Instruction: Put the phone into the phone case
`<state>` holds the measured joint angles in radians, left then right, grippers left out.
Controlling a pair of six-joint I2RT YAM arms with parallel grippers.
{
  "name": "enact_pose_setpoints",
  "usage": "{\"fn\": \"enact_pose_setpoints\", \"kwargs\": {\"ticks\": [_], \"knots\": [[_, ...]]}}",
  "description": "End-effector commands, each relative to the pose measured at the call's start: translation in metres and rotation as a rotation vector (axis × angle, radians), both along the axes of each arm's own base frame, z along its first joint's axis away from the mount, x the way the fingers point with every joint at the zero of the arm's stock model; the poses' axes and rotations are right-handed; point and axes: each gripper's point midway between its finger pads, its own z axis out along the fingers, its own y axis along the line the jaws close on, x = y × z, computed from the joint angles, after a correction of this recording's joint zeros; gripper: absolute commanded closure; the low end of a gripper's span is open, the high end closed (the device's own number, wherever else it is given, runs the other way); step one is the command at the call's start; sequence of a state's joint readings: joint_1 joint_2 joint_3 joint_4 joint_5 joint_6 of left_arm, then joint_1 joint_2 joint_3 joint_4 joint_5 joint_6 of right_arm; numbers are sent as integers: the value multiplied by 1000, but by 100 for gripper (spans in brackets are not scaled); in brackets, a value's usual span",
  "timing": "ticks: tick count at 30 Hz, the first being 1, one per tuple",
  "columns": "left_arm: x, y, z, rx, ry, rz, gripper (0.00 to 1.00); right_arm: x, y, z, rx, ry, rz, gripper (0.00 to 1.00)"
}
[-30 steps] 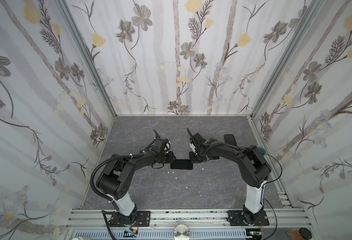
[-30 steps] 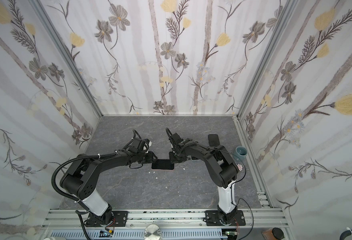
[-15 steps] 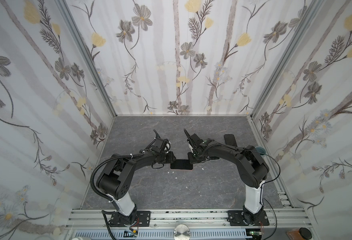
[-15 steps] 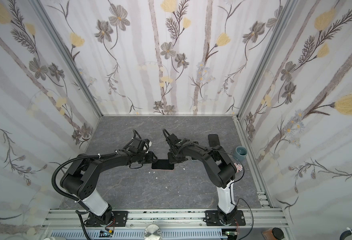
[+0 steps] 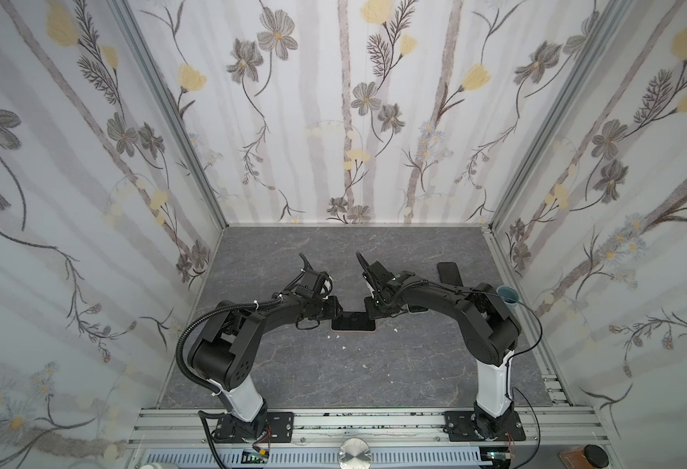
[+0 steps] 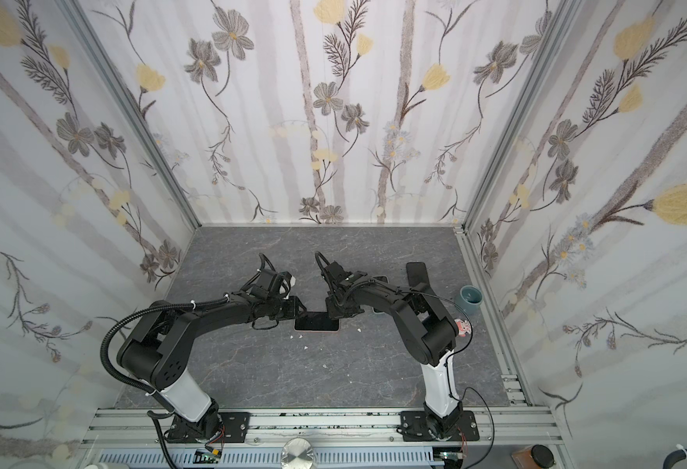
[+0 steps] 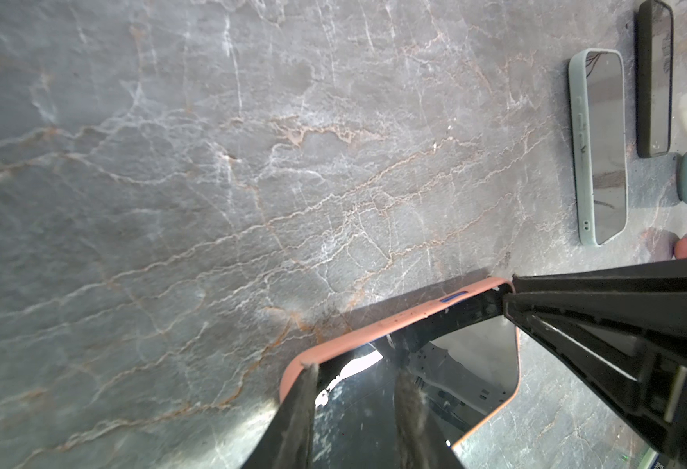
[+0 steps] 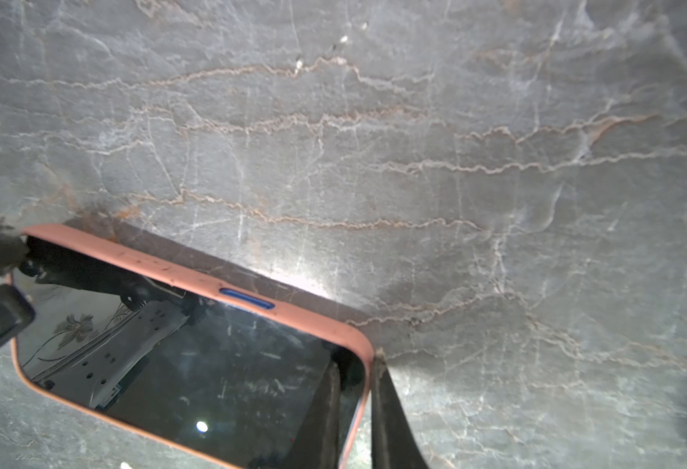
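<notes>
A phone with a dark screen lies flat at mid-table inside the rim of a salmon-pink phone case. The pink rim frames the screen on every side I can see. My left gripper is at the phone's left end with its jaws apart. One fingertip touches the case's corner and the other rests on the screen. My right gripper is at the right end, shut on the case's rim, with one finger on the screen and one outside the case. In both top views the grippers face each other across the phone.
A mint-green cased phone and a black phone lie side by side at the right rear, under and behind my right arm. A teal cup stands by the right wall, with a small pink figure near it. White crumbs dot the table in front.
My right wrist has shifted slightly to the left. The phone, the case and my left gripper have stayed where they were.
</notes>
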<state>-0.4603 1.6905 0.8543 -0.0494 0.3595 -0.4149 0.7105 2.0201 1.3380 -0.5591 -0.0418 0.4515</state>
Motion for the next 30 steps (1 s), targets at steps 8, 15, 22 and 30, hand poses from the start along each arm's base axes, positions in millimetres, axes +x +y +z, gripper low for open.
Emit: {"fn": "enact_pose_setpoints", "kwargs": {"ticks": [8,15,22,30], "knots": [[14,-1,36,-12,-132,-11,65,4,-4,30,-69,-67,56,78],[18,21,106,29,-369,31,62,35,33,130,70,-329,203,61],[-25,49,170,36,-666,-18,46,40,59,209,226,-681,422,42],[-76,67,174,38,-866,-98,24,13,76,222,248,-1033,852,0]]}}
